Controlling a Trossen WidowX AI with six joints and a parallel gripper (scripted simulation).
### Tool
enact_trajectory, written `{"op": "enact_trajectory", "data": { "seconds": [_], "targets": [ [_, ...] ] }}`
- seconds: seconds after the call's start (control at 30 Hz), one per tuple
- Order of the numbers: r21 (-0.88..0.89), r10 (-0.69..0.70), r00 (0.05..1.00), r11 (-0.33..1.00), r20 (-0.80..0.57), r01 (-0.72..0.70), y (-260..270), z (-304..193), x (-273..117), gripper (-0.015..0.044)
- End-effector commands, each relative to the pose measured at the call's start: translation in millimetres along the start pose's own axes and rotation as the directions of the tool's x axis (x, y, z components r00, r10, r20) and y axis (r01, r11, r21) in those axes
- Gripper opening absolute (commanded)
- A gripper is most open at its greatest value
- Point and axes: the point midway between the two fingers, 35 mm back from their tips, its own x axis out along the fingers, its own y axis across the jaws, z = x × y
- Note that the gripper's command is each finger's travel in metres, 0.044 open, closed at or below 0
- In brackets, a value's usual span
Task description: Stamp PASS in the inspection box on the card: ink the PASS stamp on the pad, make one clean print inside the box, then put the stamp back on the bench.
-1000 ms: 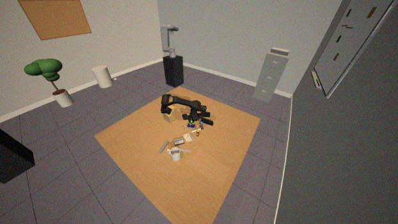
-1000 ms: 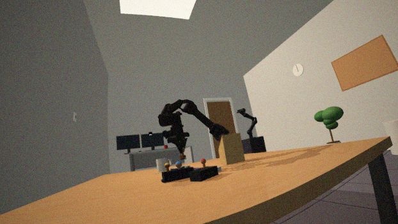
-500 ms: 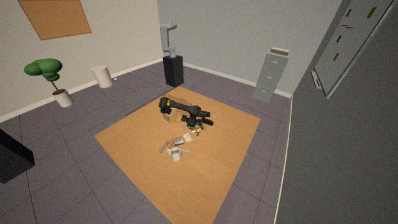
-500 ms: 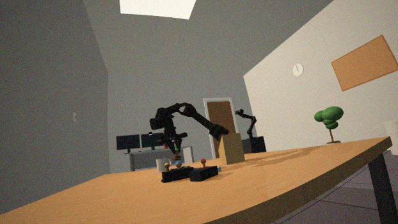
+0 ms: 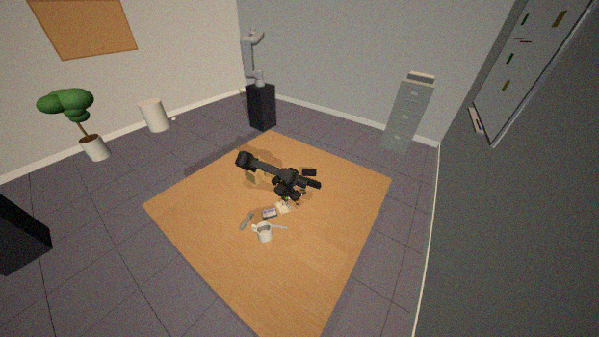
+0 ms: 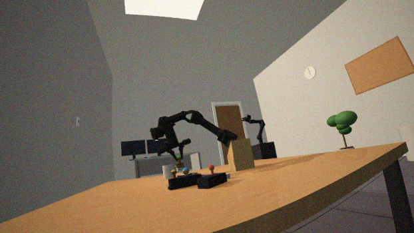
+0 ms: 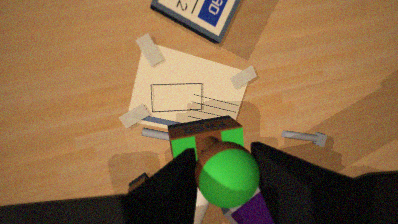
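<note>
My gripper [image 6: 179, 156] [image 7: 223, 153] is shut on the green-knobbed stamp [image 5: 286, 198] [image 6: 179, 161] [image 7: 229, 176] and holds it above the table. In the wrist view the stamp's block hangs just below the lower edge of the card [image 5: 283, 207] [image 7: 170, 70]; its dark lettering is not readable. The card is pale, with tape strips at its visible corners. Its inspection box [image 7: 151, 98] is a thin outline with no print inside, beside several ruled lines. The purple ink pad [image 7: 253, 211] shows partly behind the stamp and right finger. The stamp's underside is hidden.
A blue-labelled case [image 5: 269, 213] [image 7: 220, 32] lies beyond the card. A white mug [image 5: 264, 233] and a grey bar [image 5: 247, 220] are farther out. Stamps with yellow [image 6: 174, 171], blue [image 6: 186, 171] and red [image 6: 211, 167] knobs stand near black blocks. A grey pin [image 7: 300, 136] lies right of the stamp.
</note>
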Motion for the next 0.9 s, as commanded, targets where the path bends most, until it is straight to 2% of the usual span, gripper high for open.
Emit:
{"op": "enact_trajectory", "data": {
  "seconds": [0.0, 0.87],
  "targets": [
    [0.098, 0.0, 1.0, 0.995, -0.021, 0.002, 3.9, 10.6, -3.3, 0.0],
    [0.104, 0.0, 1.0, 0.995, -0.022, 0.002, 8.6, 11.0, 11.0, 0.0]
  ]
}}
